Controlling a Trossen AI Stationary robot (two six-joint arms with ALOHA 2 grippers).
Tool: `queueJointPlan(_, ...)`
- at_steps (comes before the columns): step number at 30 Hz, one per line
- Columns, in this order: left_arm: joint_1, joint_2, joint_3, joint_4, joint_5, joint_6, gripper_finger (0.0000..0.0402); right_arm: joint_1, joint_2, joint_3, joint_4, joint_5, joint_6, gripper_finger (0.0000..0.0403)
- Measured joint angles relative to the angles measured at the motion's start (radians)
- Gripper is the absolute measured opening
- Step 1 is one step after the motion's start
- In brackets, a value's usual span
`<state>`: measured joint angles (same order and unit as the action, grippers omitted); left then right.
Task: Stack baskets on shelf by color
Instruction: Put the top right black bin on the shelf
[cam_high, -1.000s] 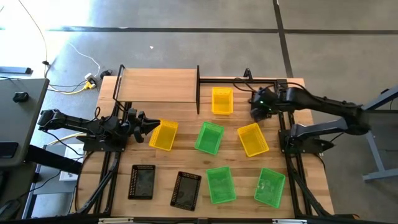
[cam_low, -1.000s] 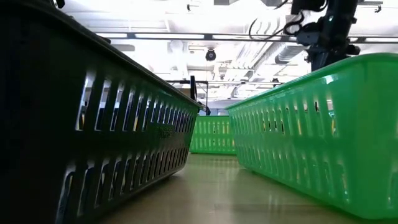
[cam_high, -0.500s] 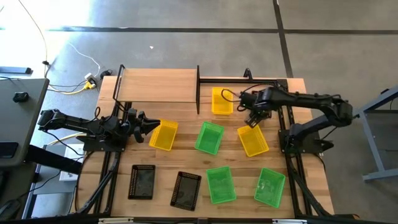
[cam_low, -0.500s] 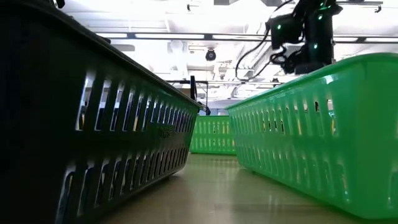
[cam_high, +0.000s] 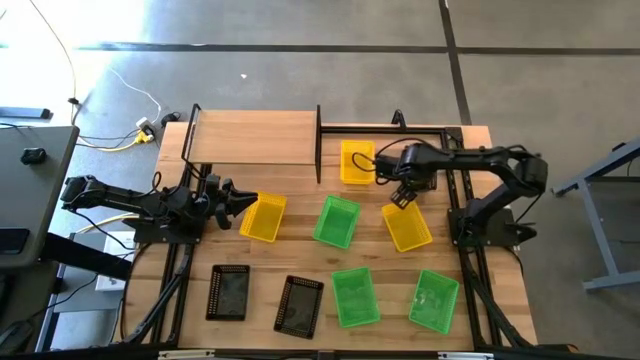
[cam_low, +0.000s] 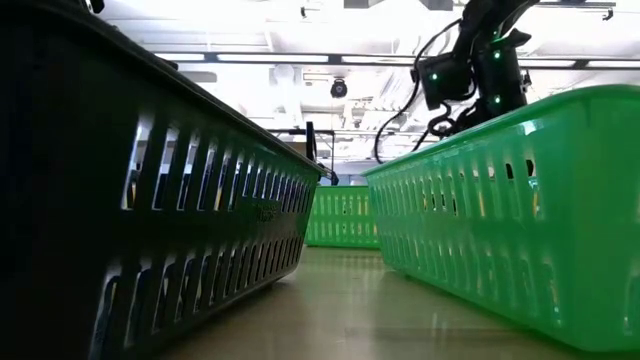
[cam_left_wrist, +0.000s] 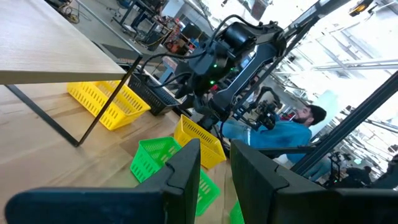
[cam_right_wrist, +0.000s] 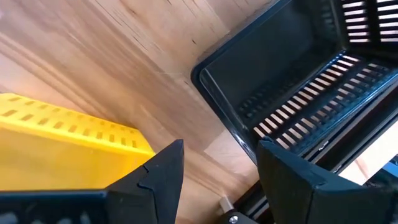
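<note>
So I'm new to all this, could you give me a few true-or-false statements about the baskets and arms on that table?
1. The shelf holds a stack of baskets. False: its board is bare.
2. There are three yellow baskets. True: one by the left fingers at, two more at and.
3. The right fingers are open. True: they hang between the two right-hand yellow baskets, holding nothing.
4. The black baskets sit on the shelf. False: two are at the table's near edge, and a third is under the right arm.
5. There are four green baskets. False: three.
</note>
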<state>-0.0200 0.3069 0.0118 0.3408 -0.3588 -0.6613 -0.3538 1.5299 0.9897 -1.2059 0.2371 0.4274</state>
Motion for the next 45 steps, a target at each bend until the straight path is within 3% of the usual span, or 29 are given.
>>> queueJointPlan(18, 0.000, 0.000, 0.000, 0.000, 0.000, 0.001, 0.0078, -0.002, 0.164, -0.002, 0.011, 0.079, 0.013, 0.0180)
queueJointPlan(25, 0.000, 0.000, 0.000, -0.007, 0.000, 0.001, 0.0078, -0.027, 0.180, -0.004, 0.013, 0.081, 0.009, 0.0127)
queueJointPlan(35, 0.000, 0.000, 0.000, -0.008, 0.000, 0.001, 0.0078, -0.039, 0.180, -0.005, -0.001, 0.087, 0.000, 0.0008)
queueJointPlan(45, 0.000, 0.000, 0.000, -0.008, 0.000, 0.000, 0.0078, -0.015, 0.179, 0.056, -0.110, 0.091, 0.042, 0.0003)
